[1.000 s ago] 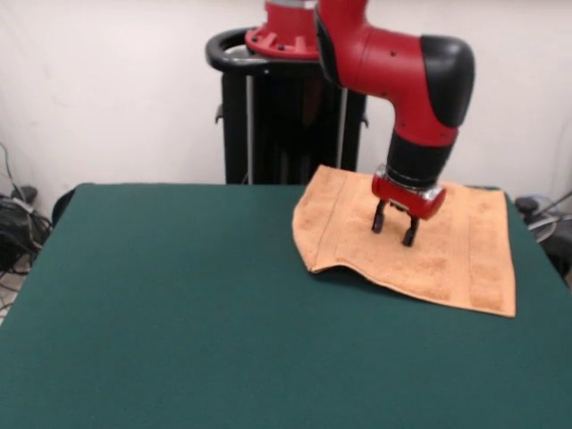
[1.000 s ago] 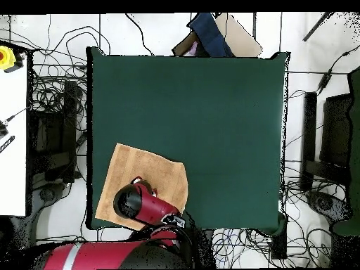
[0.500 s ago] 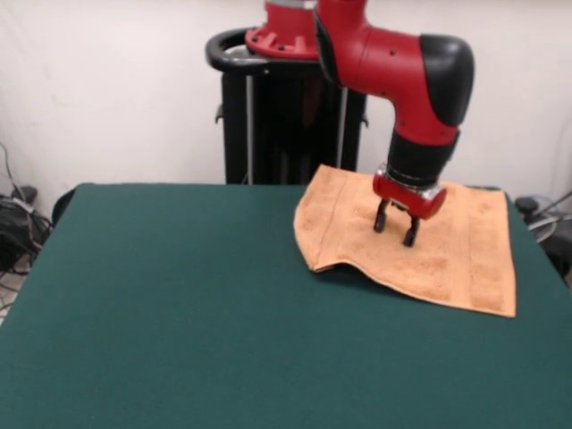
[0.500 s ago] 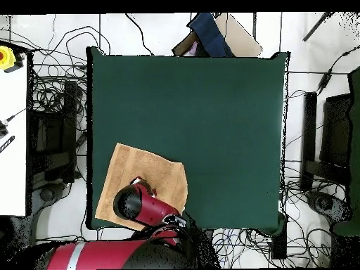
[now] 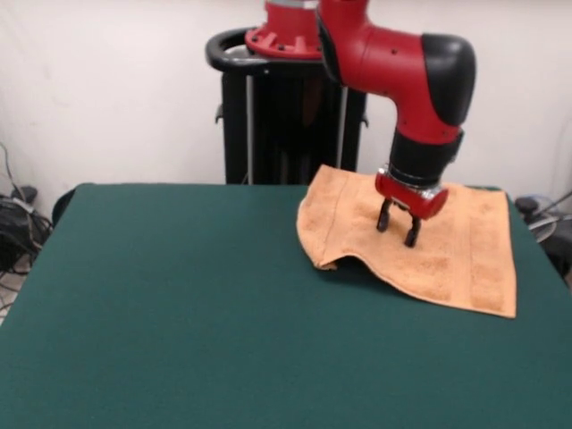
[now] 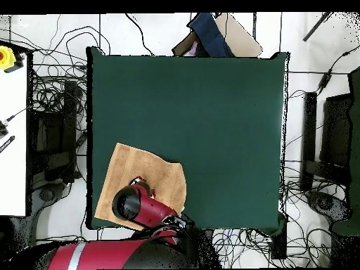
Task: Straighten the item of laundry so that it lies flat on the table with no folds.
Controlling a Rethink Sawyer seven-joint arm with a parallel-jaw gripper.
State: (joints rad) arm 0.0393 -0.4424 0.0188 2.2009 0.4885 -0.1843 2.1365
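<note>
**Hand over towel, corner fold remaining**

Hand (image 5: 399, 231) is pressing on the towel's (image 5: 456, 259) middle, fingers parted, gripping nothing. Towel is lying at the surface's (image 5: 179, 304) corner nearest the robot, mostly flat; its edge toward the surface's centre is humping up. Judging the smoothing step as under way: next move needs that raised edge drawn outward.

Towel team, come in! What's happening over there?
End effector open, over towel. Towel near table edge, one corner humped up, not flat. Nothing in the way.
</note>
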